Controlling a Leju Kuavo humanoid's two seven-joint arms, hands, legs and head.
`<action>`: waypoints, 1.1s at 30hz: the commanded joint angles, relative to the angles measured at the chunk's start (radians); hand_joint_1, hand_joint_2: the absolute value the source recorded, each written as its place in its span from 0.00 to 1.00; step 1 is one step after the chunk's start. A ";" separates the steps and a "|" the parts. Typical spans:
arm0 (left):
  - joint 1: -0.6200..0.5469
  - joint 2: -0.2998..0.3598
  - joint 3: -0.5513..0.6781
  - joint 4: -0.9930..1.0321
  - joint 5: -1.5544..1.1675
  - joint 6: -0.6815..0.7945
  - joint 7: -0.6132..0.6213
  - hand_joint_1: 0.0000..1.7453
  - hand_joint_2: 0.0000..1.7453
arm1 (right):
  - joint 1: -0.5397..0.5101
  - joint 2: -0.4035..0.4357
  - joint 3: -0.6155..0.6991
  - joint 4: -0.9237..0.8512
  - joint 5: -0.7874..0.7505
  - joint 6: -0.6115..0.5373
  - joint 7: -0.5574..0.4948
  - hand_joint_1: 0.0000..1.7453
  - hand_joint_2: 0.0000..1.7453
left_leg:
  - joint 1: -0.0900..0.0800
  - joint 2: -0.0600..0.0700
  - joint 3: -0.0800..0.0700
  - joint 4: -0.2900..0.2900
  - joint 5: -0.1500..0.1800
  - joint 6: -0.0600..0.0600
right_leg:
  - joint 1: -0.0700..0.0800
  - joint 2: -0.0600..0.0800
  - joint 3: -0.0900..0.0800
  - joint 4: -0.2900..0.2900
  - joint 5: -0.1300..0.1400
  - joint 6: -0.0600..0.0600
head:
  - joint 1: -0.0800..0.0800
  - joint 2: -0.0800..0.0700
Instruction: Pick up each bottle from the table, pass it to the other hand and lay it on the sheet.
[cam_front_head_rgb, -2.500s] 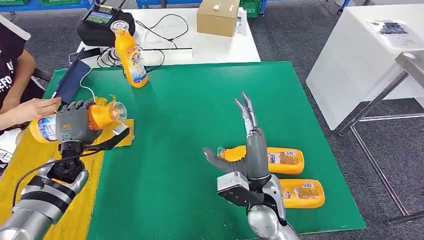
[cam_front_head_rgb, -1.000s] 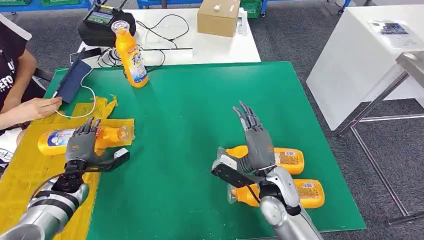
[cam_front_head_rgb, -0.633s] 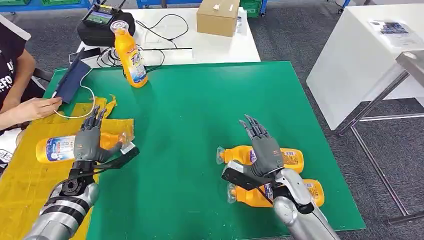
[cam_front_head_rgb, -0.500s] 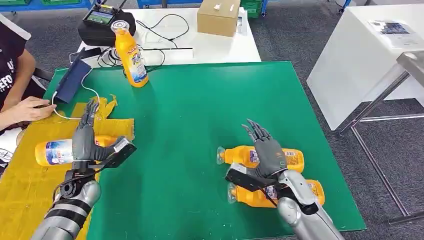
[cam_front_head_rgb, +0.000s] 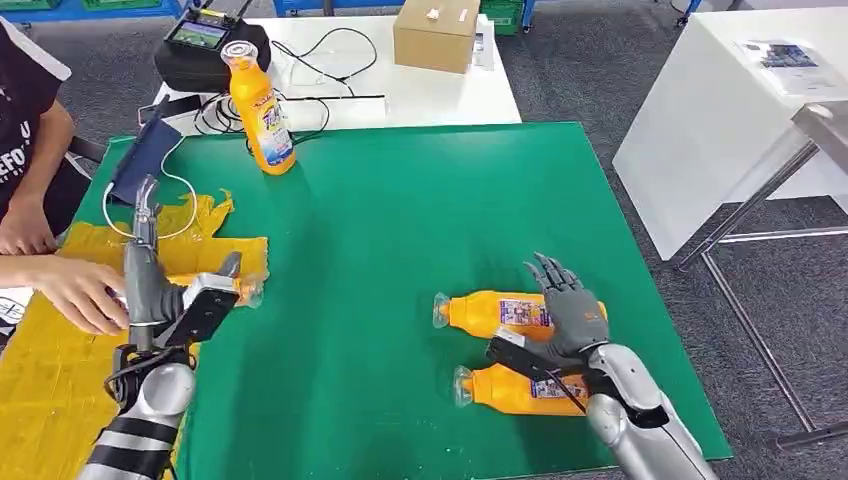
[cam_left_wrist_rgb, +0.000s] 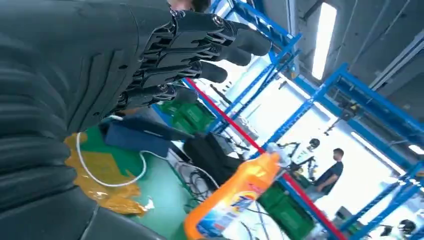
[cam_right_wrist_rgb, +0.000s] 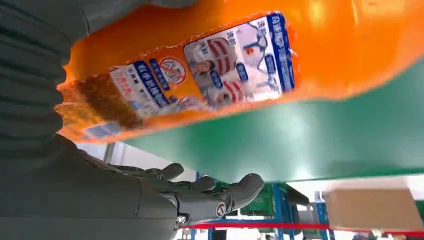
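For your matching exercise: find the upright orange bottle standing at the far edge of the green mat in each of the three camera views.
Head view: the upright orange bottle stands at the far left of the green mat, near the black cables.
Left wrist view: the same bottle appears tilted, beyond the left hand.
Right wrist view: not in it.
Shared landmark: the white cable on the yellow sheet.

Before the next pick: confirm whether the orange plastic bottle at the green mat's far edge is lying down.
No. The orange plastic bottle stands upright at the far edge of the green mat, cap up, beside the black cables.
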 joint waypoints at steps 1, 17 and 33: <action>0.000 -0.025 0.023 -0.031 0.011 -0.016 -0.003 0.00 1.00 | -0.046 0.037 -0.010 0.123 0.007 0.003 0.006 0.00 1.00 | 0.000 0.002 0.004 -0.001 -0.001 0.001 | 0.001 -0.001 0.004 -0.002 0.000 -0.002 | 0.000 0.000; -0.018 -0.028 -0.020 -0.051 0.042 -0.034 -0.014 0.00 1.00 | -0.157 0.094 0.034 0.339 0.078 -0.036 0.076 0.74 1.00 | 0.000 0.003 0.007 -0.002 -0.001 0.002 | 0.002 -0.001 0.006 -0.003 0.000 -0.003 | 0.000 0.000; -0.008 -0.037 -0.008 -0.070 0.055 -0.055 -0.001 0.00 1.00 | -0.189 0.132 0.028 0.305 0.187 -0.078 0.169 1.00 1.00 | 0.000 0.003 0.005 -0.001 -0.001 0.001 | 0.001 -0.001 0.004 -0.001 0.000 -0.002 | 0.000 0.000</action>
